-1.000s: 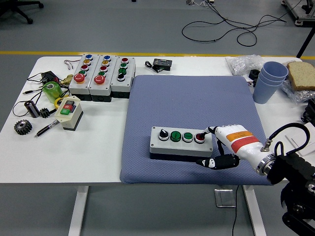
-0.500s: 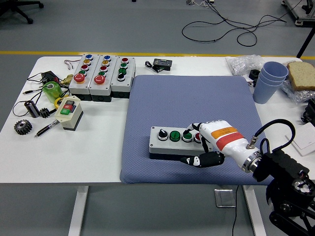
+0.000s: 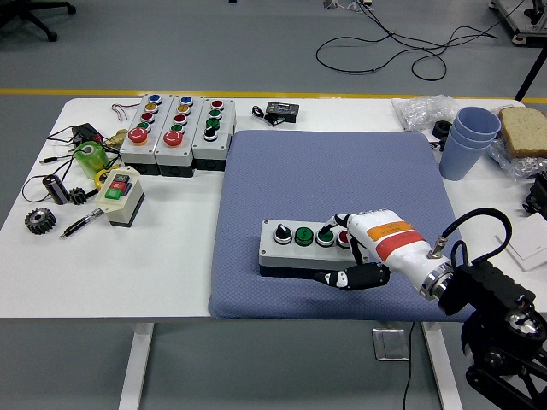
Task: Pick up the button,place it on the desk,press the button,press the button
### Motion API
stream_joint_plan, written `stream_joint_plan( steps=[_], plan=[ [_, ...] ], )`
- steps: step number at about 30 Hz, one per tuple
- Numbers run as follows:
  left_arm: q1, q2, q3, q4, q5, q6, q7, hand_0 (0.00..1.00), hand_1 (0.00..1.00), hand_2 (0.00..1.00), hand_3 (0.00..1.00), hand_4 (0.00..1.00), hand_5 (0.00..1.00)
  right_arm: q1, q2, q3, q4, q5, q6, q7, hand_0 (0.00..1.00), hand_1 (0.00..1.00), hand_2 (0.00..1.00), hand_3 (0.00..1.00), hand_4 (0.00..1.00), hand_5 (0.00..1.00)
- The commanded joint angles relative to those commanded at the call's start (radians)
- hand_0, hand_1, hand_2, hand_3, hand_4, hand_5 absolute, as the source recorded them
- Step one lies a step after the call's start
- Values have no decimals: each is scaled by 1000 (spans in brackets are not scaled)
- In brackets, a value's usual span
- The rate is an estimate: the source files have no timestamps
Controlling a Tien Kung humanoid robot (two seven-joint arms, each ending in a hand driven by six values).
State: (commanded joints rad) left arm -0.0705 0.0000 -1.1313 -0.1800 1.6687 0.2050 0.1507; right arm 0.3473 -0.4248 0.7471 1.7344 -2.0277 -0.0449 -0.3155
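A grey button box [image 3: 301,249] lies on the blue mat [image 3: 333,184], near its front edge. On top it carries a black knob, two green buttons [image 3: 305,237] and a red one that my hand mostly hides. My right hand [image 3: 342,248], white with an orange band, rests over the box's right end. Its index finger curls down onto the right green button, and the thumb [image 3: 350,278] lies against the box's front side. The hand presses and does not hold anything. My left arm is out of sight.
Three grey button boxes [image 3: 175,135] stand at the back left. A small beige switch box [image 3: 120,195], a gear [image 3: 39,221], a pen and cables lie at the left. Blue cups [image 3: 470,139], bread [image 3: 523,130] and a plastic bag sit at the back right.
My right hand moved left from the box's right end onto its top, fingertips shifting from the red button towards the right green one. In the last half second it barely moved.
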Motion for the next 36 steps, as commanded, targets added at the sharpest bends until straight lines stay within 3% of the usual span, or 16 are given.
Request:
stream_joint_plan(
  steps=[10,21,28,29,31,34,35,36],
  plan=[
    [-1,0,3,0,-5,2,0,595,632,673,541,342,678,-2,1,-10,-22,6,8,-2,38,2,197,680,941,591],
    [-1,0,7,0,-8,1,-1,595,633,672,541,342,680,20,-17,60,34,26,-12,7,38,2,197,679,941,590],
    [-1,0,12,0,-12,0,-1,595,633,672,540,342,681,3,-9,161,-6,164,-178,94,49,2,209,679,941,587],
    [-1,0,12,0,-12,0,-1,595,632,673,541,342,681,0,-7,168,-17,201,-203,113,424,408,568,727,923,536],
    [-2,0,14,0,-12,-1,-1,595,632,673,541,342,681,-9,-3,183,-51,283,-274,179,424,408,568,727,923,536],
    [-2,0,17,0,-13,-1,-1,595,632,673,541,342,681,-27,0,187,-60,407,-319,283,424,408,568,727,923,536],
    [-2,0,14,0,-11,0,-1,595,632,673,541,340,679,-36,-1,192,-53,452,-331,321,740,702,742,734,845,460],
    [-1,0,12,0,-10,0,0,595,632,673,541,340,679,-41,-1,199,-52,491,-342,346,740,702,742,734,845,460]
  ],
)
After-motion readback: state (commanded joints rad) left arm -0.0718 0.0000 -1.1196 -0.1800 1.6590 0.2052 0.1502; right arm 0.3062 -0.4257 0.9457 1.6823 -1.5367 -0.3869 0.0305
